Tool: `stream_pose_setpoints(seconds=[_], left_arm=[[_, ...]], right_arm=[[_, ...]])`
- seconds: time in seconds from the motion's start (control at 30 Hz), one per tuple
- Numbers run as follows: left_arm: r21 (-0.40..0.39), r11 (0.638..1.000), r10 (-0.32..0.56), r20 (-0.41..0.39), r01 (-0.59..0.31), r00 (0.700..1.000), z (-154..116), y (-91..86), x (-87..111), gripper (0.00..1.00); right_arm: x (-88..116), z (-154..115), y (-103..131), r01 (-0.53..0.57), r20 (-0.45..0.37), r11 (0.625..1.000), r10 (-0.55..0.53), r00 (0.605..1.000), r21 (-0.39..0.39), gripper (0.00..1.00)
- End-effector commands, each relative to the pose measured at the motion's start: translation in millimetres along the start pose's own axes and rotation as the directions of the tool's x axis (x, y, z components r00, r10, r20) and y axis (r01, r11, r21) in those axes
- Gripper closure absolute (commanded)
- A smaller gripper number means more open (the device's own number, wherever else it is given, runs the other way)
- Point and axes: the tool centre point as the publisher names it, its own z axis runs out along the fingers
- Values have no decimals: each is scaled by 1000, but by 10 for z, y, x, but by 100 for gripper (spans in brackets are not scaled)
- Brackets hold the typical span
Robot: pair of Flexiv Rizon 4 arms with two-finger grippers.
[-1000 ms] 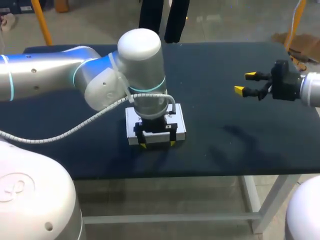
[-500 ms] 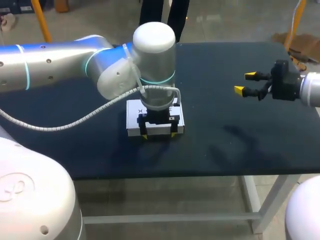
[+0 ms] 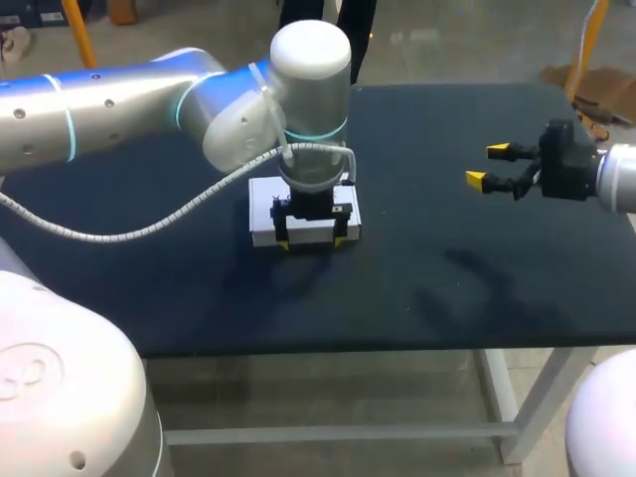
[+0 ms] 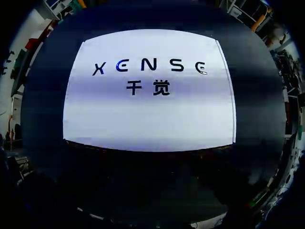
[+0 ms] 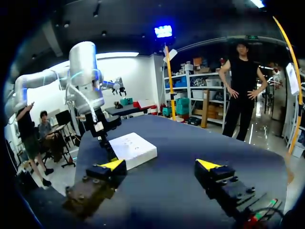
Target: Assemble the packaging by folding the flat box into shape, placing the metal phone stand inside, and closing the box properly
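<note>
A closed white box point(image 3: 262, 213) with dark print on its lid lies flat on the dark table point(image 3: 447, 288), a little left of the middle. My left gripper point(image 3: 312, 243) points straight down over the box's near edge, open, with its yellow tips set apart against that edge. In the left wrist view the box lid point(image 4: 150, 109) fills the picture just ahead; the fingers do not show there. My right gripper point(image 3: 489, 165) hovers open and empty over the table's right side, well away from the box. In the right wrist view, the right gripper point(image 5: 160, 166) faces the box point(image 5: 136, 149). No phone stand is visible.
A white cable point(image 3: 139, 234) loops from my left arm over the table's left part. The table's front edge point(image 3: 397, 343) runs well below the box.
My left arm has swung toward the table's far side, and the box has shifted with it, away from the front edge. The right arm has not moved.
</note>
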Motion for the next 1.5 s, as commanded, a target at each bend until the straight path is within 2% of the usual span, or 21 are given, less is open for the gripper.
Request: stream_pose_setpoints(seconds=[0.03, 1.1, 1.5], left_arm=[[-23, 1000, 1, 7, -1, 1000, 36, -260, 17, 0], [-38, 999, -19, -36, 18, 999, 224, -2011, -183, 0], [-53, 998, -21, -34, 20, 999, 330, -2558, -289, 0]], right_arm=[[-2, -10, -12, 2, -2, 1000, -2, 1000, -7, 0], [-2, -10, -12, 2, -2, 1000, -2, 1000, -7, 0], [-2, -10, -12, 2, -2, 1000, -2, 1000, -7, 0]])
